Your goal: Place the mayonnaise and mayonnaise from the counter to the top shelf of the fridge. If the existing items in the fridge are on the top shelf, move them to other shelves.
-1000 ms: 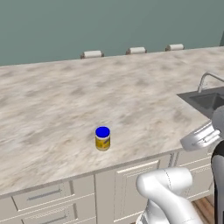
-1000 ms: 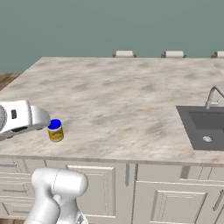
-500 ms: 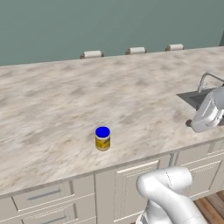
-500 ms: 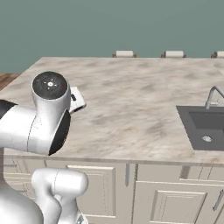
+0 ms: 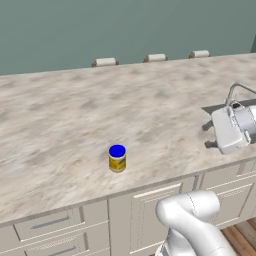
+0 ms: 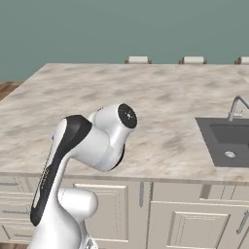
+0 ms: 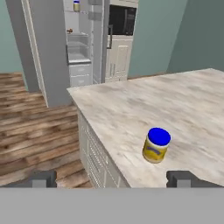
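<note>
- Step in hand, as I judge it: one jar (image 7: 156, 145) of mayonnaise waits on the counter (image 5: 65, 115); another blue-lidded jar (image 7: 76, 5) already sits high up in the open fridge (image 7: 78, 43) across the room, seemingly on the top shelf. So the job looks about half done, and this is the approach to the second pick-up.
- The counter jar stands upright near the counter's front edge, well apart from the sink (image 6: 226, 141) at the right end and from every corner.
- The claw (image 7: 113, 178) is released, its fingers spread wide with nothing between them; in the hand view the jar lies ahead, a little toward the right finger.
- In the left base view the hand (image 5: 231, 127) hangs over the counter's right end, by the sink and well away from the jar.
- Next move calls for swinging the hand across to the jar, centring it between the fingers and coming in level at the body, below the blue lid.
- A tiny orange speck (image 7: 70, 31) shows on a fridge shelf below the jar there; too small to identify.
- Writing: the jar's label is a dark band on yellow, with no word or brand readable.
</note>
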{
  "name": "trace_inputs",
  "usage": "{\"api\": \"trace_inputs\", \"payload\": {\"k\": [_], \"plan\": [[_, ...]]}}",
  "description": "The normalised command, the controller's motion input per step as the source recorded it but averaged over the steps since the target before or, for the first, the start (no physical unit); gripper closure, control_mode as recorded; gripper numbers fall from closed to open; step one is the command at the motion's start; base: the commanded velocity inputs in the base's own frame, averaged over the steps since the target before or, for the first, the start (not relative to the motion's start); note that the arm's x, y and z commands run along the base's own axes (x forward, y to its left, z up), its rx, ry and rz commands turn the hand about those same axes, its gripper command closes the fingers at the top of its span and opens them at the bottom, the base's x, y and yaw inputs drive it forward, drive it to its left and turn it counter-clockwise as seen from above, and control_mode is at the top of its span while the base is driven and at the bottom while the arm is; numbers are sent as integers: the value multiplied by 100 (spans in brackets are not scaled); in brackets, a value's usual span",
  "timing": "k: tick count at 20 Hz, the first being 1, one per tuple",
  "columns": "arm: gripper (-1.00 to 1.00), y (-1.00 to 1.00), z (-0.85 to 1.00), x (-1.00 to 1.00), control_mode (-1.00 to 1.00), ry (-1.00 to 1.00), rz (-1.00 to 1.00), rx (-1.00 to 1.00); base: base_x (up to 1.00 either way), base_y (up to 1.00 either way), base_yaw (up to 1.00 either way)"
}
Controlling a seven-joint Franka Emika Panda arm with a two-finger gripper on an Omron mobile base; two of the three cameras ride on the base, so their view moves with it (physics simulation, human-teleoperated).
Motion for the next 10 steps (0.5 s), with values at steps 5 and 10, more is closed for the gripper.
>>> {"api": "trace_inputs", "payload": {"k": [5, 10], "plan": [[-100, 64, -29, 16, -100, 0, 16, 6, 0, 0, 0], [-100, 72, -8, 35, -100, 0, 13, 0, 0, 0, 0]]}}
